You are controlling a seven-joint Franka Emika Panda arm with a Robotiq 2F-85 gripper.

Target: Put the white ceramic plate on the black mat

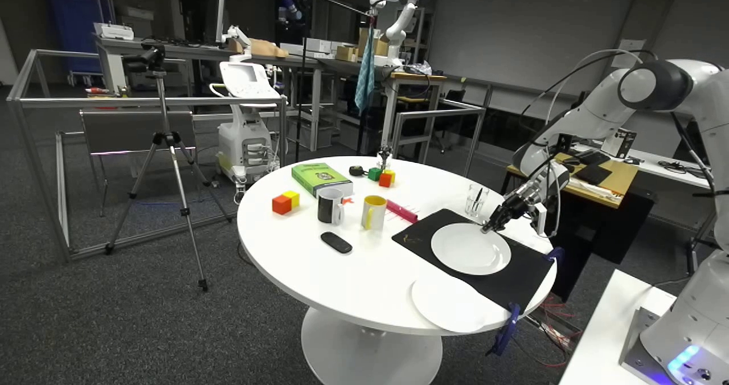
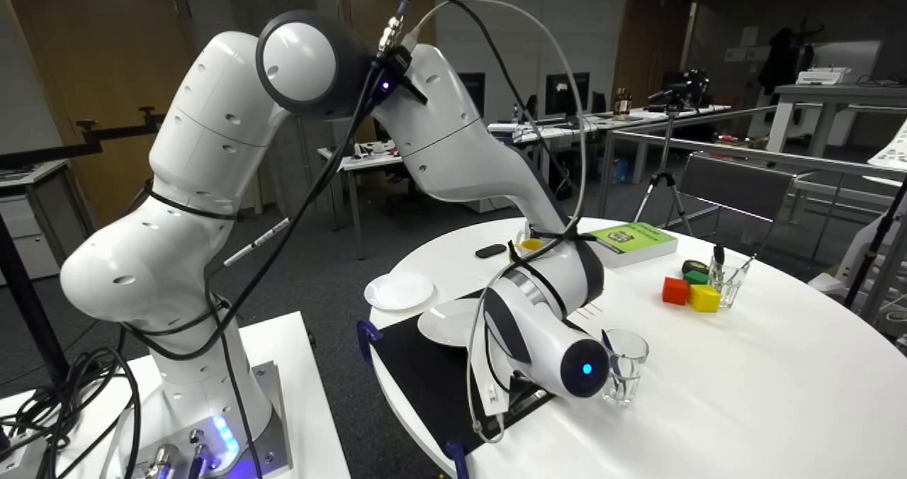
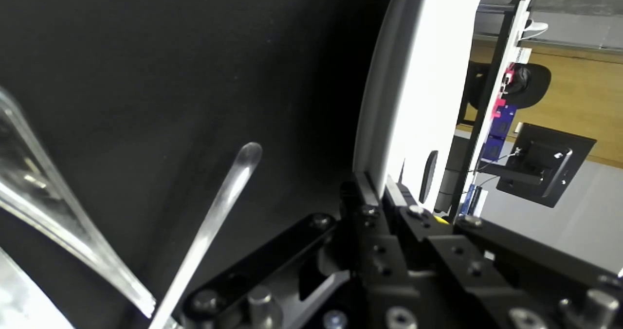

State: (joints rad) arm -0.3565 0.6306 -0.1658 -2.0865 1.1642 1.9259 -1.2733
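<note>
Plate of plain white ceramic (image 1: 470,249), round and shallow, is over the large flat black rectangular mat (image 1: 527,272), inside its outline in an exterior view; whether its underside meets the mat all round cannot be told. The black two-fingered gripper (image 3: 378,182), at the end of the jointed white robot arm (image 1: 592,111), is clamped on the plate's rim above the mat, pinching it from both faces. Beneath the mat is the round white table (image 1: 296,268). Two dark blue clamps (image 1: 506,331) sit at two corners along one short end of the mat. A flat white round disc (image 1: 449,305) is just beside one long edge of the mat. Just beside the mat's opposite long edge stands a clear drinking glass (image 1: 477,201) holding a dark pen (image 1: 476,199). Near the mat's short end away from the clamps lies a pinkish-red tube (image 1: 402,211); beyond it from the mat stand a white cup with a yellow handle (image 1: 374,208) and a black-and-white mug (image 1: 328,207). Also off that end is a small black oblong object (image 1: 336,242). Well apart from the mat lie a green book (image 1: 320,179) and a red cube (image 1: 281,204) touching a yellow cube (image 1: 292,198).
</note>
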